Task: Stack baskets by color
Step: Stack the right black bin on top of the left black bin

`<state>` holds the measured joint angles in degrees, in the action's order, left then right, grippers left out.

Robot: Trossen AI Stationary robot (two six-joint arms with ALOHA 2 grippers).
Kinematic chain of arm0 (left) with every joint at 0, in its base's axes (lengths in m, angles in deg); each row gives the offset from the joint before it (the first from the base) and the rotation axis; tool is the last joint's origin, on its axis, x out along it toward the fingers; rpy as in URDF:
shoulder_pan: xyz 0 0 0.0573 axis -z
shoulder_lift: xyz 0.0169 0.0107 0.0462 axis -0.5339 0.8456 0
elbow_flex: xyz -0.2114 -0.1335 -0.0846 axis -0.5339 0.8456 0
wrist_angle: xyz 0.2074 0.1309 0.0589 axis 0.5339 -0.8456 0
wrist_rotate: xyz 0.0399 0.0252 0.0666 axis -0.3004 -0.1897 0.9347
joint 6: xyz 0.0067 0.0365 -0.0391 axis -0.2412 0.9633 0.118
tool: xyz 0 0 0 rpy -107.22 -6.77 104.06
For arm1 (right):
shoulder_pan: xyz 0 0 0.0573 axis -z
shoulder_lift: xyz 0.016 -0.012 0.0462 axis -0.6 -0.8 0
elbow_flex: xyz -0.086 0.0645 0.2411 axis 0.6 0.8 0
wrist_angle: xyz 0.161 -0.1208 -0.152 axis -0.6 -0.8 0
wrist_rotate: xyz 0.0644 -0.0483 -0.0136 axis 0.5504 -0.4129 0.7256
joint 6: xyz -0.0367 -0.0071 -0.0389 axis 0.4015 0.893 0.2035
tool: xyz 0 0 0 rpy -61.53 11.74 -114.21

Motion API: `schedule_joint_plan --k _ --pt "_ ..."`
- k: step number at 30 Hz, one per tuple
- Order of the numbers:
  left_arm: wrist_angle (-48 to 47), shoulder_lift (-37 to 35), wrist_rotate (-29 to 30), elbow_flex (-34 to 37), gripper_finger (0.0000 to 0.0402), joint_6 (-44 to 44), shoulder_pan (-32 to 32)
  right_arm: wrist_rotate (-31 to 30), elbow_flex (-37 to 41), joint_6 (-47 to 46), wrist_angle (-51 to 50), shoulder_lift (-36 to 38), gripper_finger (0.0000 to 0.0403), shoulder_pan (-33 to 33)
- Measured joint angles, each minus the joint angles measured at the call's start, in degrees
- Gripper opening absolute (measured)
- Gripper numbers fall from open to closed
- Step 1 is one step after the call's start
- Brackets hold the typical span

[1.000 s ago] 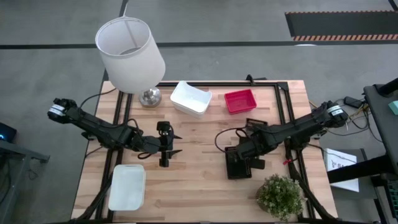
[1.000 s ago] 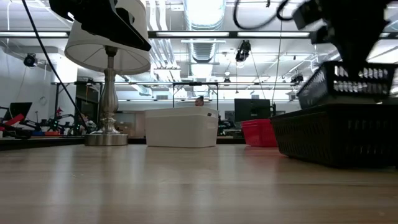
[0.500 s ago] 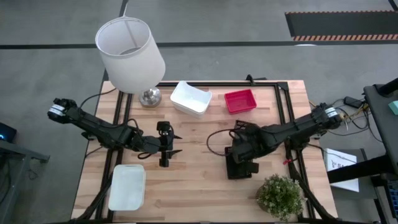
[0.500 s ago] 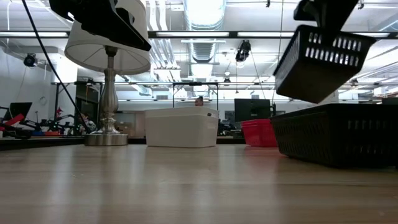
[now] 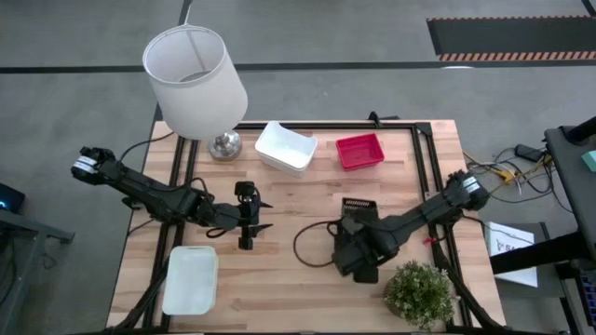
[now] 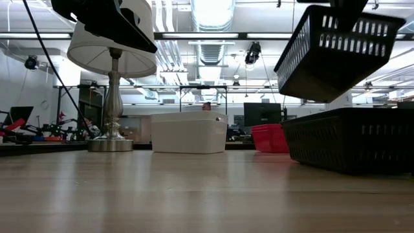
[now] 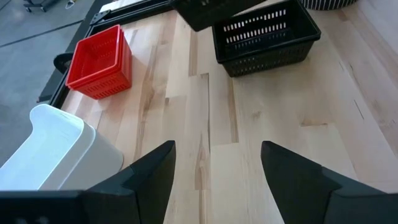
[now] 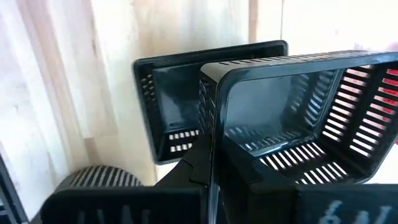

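Observation:
My right gripper (image 8: 214, 180) is shut on a black mesh basket (image 6: 336, 52), which hangs tilted in the air above a second black basket (image 6: 349, 139) standing on the table at the right. In the high view the held basket (image 5: 358, 207) shows just beyond the gripper. A red basket (image 5: 359, 151) and a white basket (image 5: 286, 147) stand at the far side. Another white basket (image 5: 191, 279) lies at the near left. My left gripper (image 7: 217, 168) waits open above the table's middle, touching nothing. My right gripper holds the black basket by the rim of one side wall (image 8: 211, 149), one finger outside the wall and one inside. The fingers come from above, pointing down. The basket is lifted clear and hangs tilted below the gripper, its far end lower.
A lamp with a white shade (image 5: 196, 79) stands at the far left corner. A small potted plant (image 5: 419, 293) sits at the near right, close to the right arm. Bare wood lies between the two arms.
My right gripper has risen and gone toward the table's near edge with the black basket. The basket has come up from beyond the other black basket, which has stayed in place, and now hangs clear above it, still tilted.

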<state>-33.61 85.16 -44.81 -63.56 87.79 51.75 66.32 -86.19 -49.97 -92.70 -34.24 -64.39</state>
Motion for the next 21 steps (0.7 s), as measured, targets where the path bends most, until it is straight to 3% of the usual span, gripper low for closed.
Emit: schedule_joint_plan --k 12,21 --pt "0.0 0.0 -0.02 0.0 0.0222 -0.11 0.07 0.04 -12.77 -4.79 -4.6 -10.79 0.0009 -5.53" --pt "-0.04 0.01 -0.02 0.0 0.0222 -1.53 0.13 0.0 -14.04 -4.33 -4.65 -15.22 0.0009 -6.24"
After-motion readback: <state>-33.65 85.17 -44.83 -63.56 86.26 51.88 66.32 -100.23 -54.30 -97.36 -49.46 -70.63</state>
